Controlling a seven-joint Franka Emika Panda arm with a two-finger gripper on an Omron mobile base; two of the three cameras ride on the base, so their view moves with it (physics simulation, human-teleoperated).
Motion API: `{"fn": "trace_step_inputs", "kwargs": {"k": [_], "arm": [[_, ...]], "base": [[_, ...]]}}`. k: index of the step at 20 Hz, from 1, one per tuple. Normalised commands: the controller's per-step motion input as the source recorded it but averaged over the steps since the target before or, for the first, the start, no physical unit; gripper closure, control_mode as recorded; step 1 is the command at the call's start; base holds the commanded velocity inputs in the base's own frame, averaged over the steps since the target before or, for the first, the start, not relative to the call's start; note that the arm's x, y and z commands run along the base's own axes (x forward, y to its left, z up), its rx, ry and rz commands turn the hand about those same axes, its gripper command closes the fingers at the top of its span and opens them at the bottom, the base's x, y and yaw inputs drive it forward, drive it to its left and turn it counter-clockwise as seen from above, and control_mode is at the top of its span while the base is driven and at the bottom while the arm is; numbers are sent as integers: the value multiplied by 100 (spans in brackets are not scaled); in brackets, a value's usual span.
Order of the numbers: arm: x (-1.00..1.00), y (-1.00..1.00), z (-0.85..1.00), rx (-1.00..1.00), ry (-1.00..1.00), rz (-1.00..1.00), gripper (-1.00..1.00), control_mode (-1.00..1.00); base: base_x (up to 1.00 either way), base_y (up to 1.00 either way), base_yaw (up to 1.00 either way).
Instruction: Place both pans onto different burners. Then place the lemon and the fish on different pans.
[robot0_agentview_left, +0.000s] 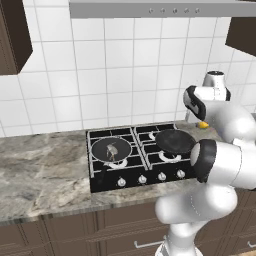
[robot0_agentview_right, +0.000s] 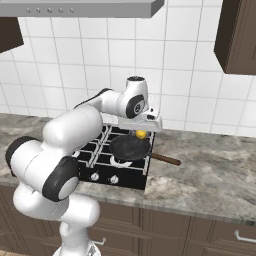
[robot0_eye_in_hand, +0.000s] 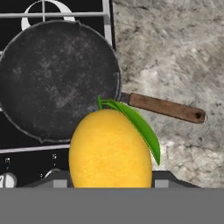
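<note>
My gripper (robot0_agentview_right: 141, 130) is shut on the lemon (robot0_agentview_right: 141, 134), a yellow fruit with a green leaf, and holds it in the air. In the hand view the lemon (robot0_eye_in_hand: 111, 148) hangs over the near rim of an empty black pan (robot0_eye_in_hand: 59, 78), close to the base of its brown handle (robot0_eye_in_hand: 166, 107). That pan (robot0_agentview_left: 175, 141) rests on the front right burner. The other pan (robot0_agentview_left: 111, 149) sits on the front left burner with the small grey fish (robot0_agentview_left: 113, 149) lying in it. The lemon (robot0_agentview_left: 202, 125) peeks out under the hand in the left base view.
The black cooktop (robot0_agentview_left: 140, 172) has a row of silver knobs (robot0_agentview_left: 142, 179) along its front. Marble counter (robot0_agentview_right: 210, 170) stretches to the right of the stove, with the pan handle (robot0_agentview_right: 166, 159) jutting over it. A range hood (robot0_agentview_left: 150, 9) and dark cabinets (robot0_agentview_right: 237, 35) hang overhead.
</note>
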Motion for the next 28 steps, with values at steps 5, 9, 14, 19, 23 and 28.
{"fn": "trace_step_inputs", "kwargs": {"k": [5,9,14,19,23,28], "arm": [[21,44,-3,0,0,0,100,-100],[26,45,-18,0,0,0,100,-100],[24,29,-36,0,0,0,100,-100],[27,20,-28,0,0,0,100,-100],[15,0,-26,0,0,0,100,-100],[4,0,-38,0,0,0,100,-100]], "base": [[0,0,0],[0,0,0],[0,0,0],[0,0,0],[0,0,0],[0,0,0]]}}
